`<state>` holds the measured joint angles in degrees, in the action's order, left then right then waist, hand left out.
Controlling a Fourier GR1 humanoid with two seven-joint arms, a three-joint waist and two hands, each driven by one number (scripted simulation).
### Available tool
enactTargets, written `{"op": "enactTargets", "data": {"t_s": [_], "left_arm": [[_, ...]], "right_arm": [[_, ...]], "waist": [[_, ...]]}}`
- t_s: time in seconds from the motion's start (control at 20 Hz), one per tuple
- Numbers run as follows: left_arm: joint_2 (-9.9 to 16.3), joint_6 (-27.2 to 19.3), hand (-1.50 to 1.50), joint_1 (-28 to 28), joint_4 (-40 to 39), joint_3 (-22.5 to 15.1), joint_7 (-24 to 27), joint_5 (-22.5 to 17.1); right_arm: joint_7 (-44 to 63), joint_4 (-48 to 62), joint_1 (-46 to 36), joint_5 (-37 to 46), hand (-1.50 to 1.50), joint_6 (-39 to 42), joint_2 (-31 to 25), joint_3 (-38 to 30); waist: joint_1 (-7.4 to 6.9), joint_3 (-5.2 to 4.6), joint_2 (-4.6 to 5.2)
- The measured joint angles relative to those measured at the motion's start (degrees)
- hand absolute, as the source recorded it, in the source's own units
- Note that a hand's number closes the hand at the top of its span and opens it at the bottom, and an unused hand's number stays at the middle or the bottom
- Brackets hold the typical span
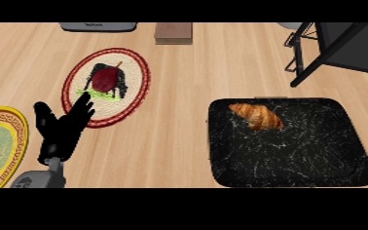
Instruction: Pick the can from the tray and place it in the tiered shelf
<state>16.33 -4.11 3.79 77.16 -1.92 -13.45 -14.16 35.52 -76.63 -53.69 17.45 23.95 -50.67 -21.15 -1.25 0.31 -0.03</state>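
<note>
The light wooden tabletop [187, 102] fills the head view, its grain running front to back. The biggest thing on it is the black, white-veined marble tray [302, 151] at the lower right, square with rounded corners. A golden croissant [256, 115] lies in the tray's upper left part; no can shows in the tray or anywhere else in view.

At the upper right stands the black-framed tiered shelf [323, 48], its legs slanting down onto the tabletop and its top cut off by the view's edge.

Left of centre lies a woven oval plate [137, 83] with a dark red rim. On it sits a dark red fruit or vegetable with a stem [107, 78], over a dark patch and a bit of green.

The left hand [63, 126] rises from the lower left on its grey forearm, its fingers straight and spread, holding nothing, with the fingertips reaching over the lower left rim of the woven plate. The right hand is not seen.

A yellow patterned plate [13, 146] is cut off by the left edge. At the top edge sit a grey appliance [99, 27], whose small writing cannot be read, and a brown block [174, 33].
</note>
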Motion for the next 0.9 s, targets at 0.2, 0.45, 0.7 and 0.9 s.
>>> {"op": "enactTargets", "data": {"t_s": [0.2,0.45,0.7,0.9], "left_arm": [[0.0,0.2,0.0,0.4,0.2,0.2,-1.4,0.2],[-0.8,-0.4,0.0,0.6,0.7,-0.1,-1.9,1.2],[-1.2,-0.1,0.0,0.9,0.5,0.2,-2.1,1.6],[-1.6,0.0,0.0,1.1,0.8,0.3,-2.6,1.9]], "right_arm": [[-6.0,8.7,-2.8,1.6,1.5,0.7,-1.4,2.0],[-14.9,18.4,-4.7,5.6,1.5,-1.2,-2.1,4.7],[-22.3,28.0,-7.4,9.7,1.5,-5.0,-2.0,6.6],[-26.4,34.2,-9.3,12.5,1.5,-8.7,-1.1,7.5]], "waist": [[-0.12,-0.01,0.07],[-0.25,-0.01,0.15],[-0.43,0.01,0.23],[-0.56,0.02,0.28]]}}
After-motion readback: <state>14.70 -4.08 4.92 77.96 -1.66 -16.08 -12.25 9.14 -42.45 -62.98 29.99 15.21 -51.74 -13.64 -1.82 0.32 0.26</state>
